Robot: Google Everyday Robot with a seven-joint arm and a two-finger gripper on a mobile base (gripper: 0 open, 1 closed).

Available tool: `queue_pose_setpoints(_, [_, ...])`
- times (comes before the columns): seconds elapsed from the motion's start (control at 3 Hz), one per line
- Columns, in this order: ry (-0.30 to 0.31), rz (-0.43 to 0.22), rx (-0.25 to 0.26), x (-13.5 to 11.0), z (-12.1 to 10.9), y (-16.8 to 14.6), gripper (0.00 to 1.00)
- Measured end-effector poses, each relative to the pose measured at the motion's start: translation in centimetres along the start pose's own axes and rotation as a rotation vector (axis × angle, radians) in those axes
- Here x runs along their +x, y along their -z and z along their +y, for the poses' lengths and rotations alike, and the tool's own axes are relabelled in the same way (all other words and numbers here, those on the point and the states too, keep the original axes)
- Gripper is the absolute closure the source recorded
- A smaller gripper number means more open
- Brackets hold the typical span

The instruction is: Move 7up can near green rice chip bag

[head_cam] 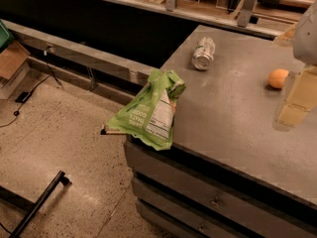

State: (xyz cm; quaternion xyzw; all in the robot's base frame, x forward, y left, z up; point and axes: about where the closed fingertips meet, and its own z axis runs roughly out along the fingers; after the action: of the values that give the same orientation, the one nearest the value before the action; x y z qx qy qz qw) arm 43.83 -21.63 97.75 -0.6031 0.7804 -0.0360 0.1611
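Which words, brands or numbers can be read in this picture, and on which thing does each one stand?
Nothing can be quoted with certainty.
Green bag: white lettering, too blurred to read.
White label panel on the bag: print too small to read.
Can: green markings, no readable word.
Orange, table, and gripper at the right edge over the table: no text seen.

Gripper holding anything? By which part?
Nothing held. The gripper hangs over the table; the 7up can lies on its side, apart from it.
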Motion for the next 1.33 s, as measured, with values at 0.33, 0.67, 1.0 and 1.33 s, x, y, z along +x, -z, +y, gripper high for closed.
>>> queue_pose_setpoints(0.33, [0.000, 0.000, 0.000, 0.0, 0.0, 0.0, 0.00])
queue_pose_setpoints(0.67, [-0.003, -0.042, 0.026, -1.2, -2.2, -0.7, 0.00])
queue_pose_setpoints(1.0, [-0.033, -0.160, 0.063, -4.6, -7.2, -1.7, 0.00])
queue_pose_setpoints(1.33, [-0.096, -0.263, 0.061, -7.0, -9.9, -2.2, 0.00])
